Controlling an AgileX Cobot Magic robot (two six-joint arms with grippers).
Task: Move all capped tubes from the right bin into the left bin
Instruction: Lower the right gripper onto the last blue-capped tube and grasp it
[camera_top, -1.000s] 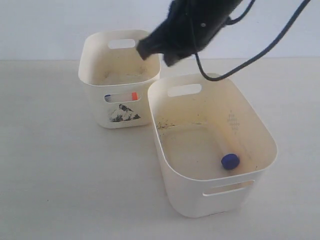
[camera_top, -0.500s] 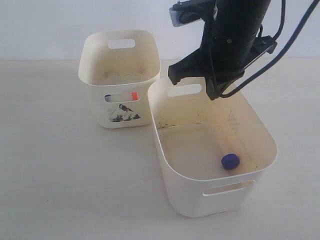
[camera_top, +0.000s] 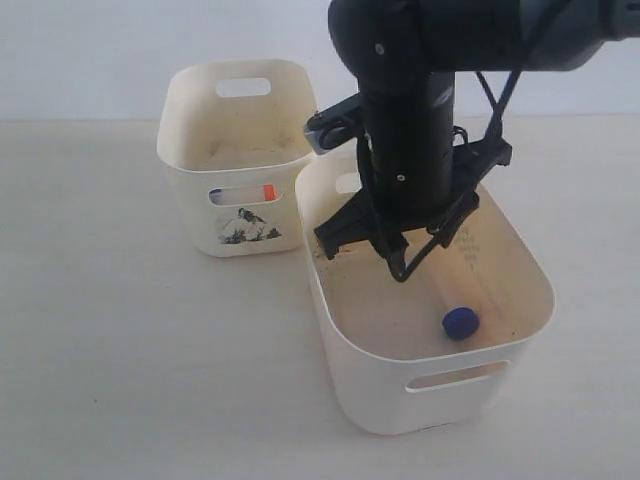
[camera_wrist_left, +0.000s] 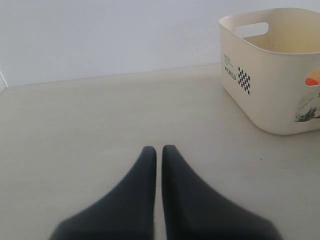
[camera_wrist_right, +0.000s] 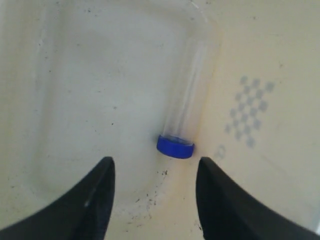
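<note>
A clear tube with a blue cap (camera_top: 460, 322) lies on the floor of the plain right bin (camera_top: 380, 390), along its far side wall. My right gripper (camera_top: 365, 256) hangs open inside this bin, well above the floor. In the right wrist view the blue-capped tube (camera_wrist_right: 181, 112) lies a little ahead of the open right gripper (camera_wrist_right: 156, 163), apart from both fingers. The left bin (camera_top: 190, 185), with the black mountain drawing, holds a tube whose orange cap (camera_top: 268, 191) shows through the front handle slot. My left gripper (camera_wrist_left: 156, 149) is shut on nothing, low over the table beside the left bin (camera_wrist_left: 265, 95).
The two bins stand touching at their near corners on a pale tabletop (camera_top: 120, 350). Brown specks (camera_wrist_right: 150, 197) dot the right bin's floor, and a faint checkered print (camera_wrist_right: 247, 112) marks its wall. Black cables (camera_top: 495, 100) trail from the right arm.
My right arm has swung from above the left bin over to the right bin and dropped inside it, towards the blue-capped tube. The tubes and bins have not moved.
</note>
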